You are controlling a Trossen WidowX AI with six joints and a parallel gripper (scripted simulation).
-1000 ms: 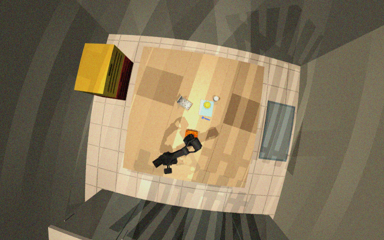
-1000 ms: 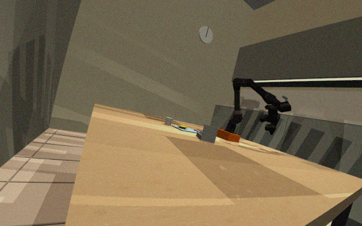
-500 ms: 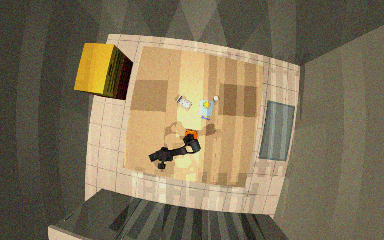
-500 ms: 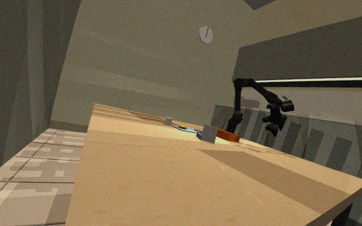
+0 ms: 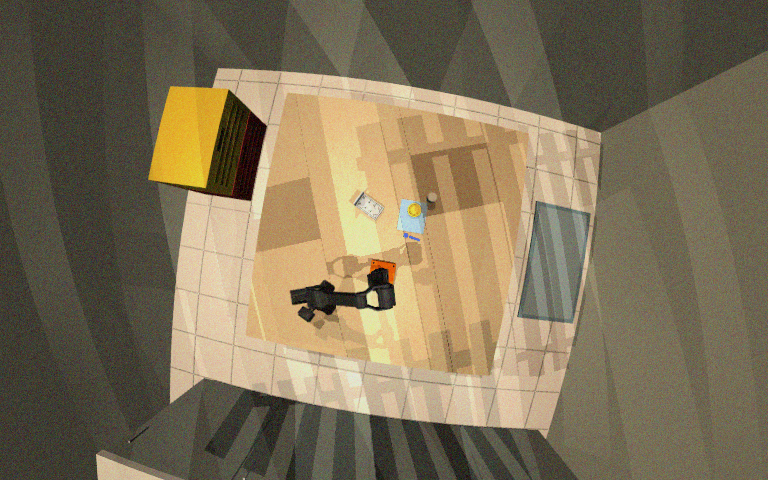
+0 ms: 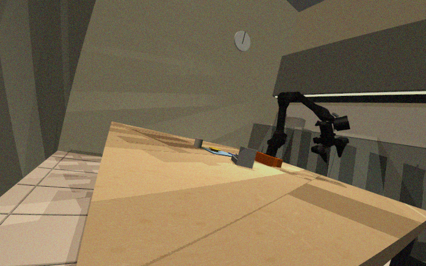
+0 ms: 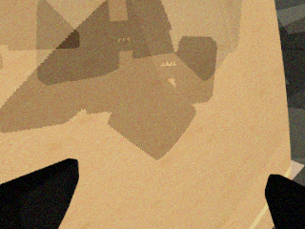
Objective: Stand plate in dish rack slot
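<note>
A black gripper hangs with fingers wide apart, holding nothing; the yellow plate lies flat on a pale-blue mat, well apart, up and right in the top view.

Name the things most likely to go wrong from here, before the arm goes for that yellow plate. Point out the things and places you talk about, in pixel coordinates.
The yellow plate [image 5: 414, 210] [image 6: 214, 149] lies low and flat on the light blue mat [image 5: 407, 225] [image 6: 223, 153], so the fingers may catch the mat or skid off the rim.

The grey cup [image 5: 432, 197] [image 6: 198, 143] stands close beside the plate and might get knocked.

The open hand [image 5: 315, 300] [image 6: 333, 155] [image 7: 173, 177] is well away from the plate, which the wrist view misses, so its approach could be misaligned.
</note>
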